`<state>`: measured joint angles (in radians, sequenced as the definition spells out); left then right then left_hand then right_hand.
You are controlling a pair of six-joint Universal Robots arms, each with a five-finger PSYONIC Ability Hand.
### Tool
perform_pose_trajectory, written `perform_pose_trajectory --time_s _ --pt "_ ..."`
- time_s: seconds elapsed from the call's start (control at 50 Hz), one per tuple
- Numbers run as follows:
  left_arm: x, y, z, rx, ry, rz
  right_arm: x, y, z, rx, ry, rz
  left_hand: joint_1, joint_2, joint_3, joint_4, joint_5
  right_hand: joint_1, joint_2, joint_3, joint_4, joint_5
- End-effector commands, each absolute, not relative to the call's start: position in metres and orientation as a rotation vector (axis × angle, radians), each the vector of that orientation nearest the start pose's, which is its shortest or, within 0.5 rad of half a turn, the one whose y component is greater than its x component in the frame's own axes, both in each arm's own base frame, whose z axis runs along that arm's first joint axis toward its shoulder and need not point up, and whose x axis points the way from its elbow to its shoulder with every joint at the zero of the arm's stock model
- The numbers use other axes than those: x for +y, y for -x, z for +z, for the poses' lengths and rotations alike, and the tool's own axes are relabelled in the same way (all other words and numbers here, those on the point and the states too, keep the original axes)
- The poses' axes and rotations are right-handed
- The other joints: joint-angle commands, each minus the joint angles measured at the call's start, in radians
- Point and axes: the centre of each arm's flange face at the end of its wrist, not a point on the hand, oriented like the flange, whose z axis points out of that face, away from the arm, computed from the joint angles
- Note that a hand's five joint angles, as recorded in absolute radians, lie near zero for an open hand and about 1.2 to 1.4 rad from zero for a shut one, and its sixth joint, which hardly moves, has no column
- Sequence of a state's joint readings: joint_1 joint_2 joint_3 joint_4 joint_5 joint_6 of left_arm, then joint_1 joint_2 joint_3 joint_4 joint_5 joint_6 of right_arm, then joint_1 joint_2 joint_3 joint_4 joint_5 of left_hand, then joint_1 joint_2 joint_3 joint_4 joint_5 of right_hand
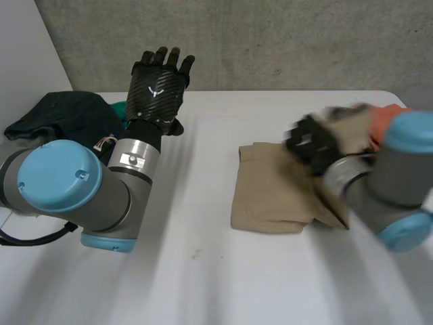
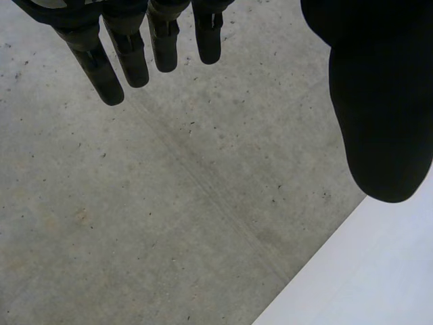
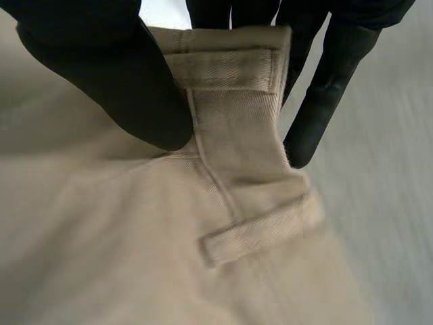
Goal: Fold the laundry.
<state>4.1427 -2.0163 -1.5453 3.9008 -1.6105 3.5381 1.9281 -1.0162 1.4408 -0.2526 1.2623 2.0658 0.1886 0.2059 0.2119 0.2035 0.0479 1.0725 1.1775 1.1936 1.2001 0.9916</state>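
One tan garment (image 1: 270, 196), partly behind right arm (image 1: 392, 183) — right hand (image 3: 122, 81) pinches waistband (image 3: 230, 68).

The left arm (image 1: 101, 193) and right arm (image 1: 389, 193) are grey tubes with round light-blue caps (image 1: 59, 178). The left hand (image 1: 157, 91) is black with a woven carbon-pattern back. The right hand (image 1: 312, 145) is black.

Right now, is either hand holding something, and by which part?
The right hand pinches the beige twill trousers at the waistband, between thumb and fingers. The left hand is open and holds nothing.
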Motion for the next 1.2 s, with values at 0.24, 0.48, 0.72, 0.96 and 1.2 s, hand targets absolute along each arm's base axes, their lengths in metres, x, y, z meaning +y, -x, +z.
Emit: perform_pose_trajectory --time_s 0.24,0.48,0.72,0.96,1.2 --pt "-0.28 0.364 0.242 1.791 -0.873 -2.72 -0.285 -0.287 0.223 1.654 1.273 -2.055 -0.014 -0.031 -0.037 -0.029 -0.048 -0.898 -1.003 -1.019 -1.026 -0.992" --pt "-0.262 0.426 0.217 2.211 -1.089 -2.726 -0.332 -0.211 0.231 2.038 0.628 -1.797 -0.014 -0.031 -0.037 -0.029 -0.048 -0.898 -1.003 -1.019 -1.026 -0.992" --pt "-0.256 0.45 0.147 2.455 -1.214 -2.383 -0.358 -0.217 0.172 2.206 0.816 -1.577 0.007 -0.01 -0.016 -0.008 -0.027 -0.898 -1.003 -1.019 -1.026 -0.992" --pt "-0.261 0.429 0.12 2.325 -1.31 -2.069 -0.368 -0.224 0.128 2.251 1.017 -1.541 0.031 0.013 0.007 0.016 -0.003 -0.898 -1.003 -1.019 -1.026 -0.992" --pt "-0.259 0.428 0.152 2.265 -1.315 -2.13 -0.368 -0.226 0.161 2.21 1.025 -1.656 0.022 0.005 -0.001 0.007 -0.012 -0.898 -1.003 -1.019 -1.026 -0.992"
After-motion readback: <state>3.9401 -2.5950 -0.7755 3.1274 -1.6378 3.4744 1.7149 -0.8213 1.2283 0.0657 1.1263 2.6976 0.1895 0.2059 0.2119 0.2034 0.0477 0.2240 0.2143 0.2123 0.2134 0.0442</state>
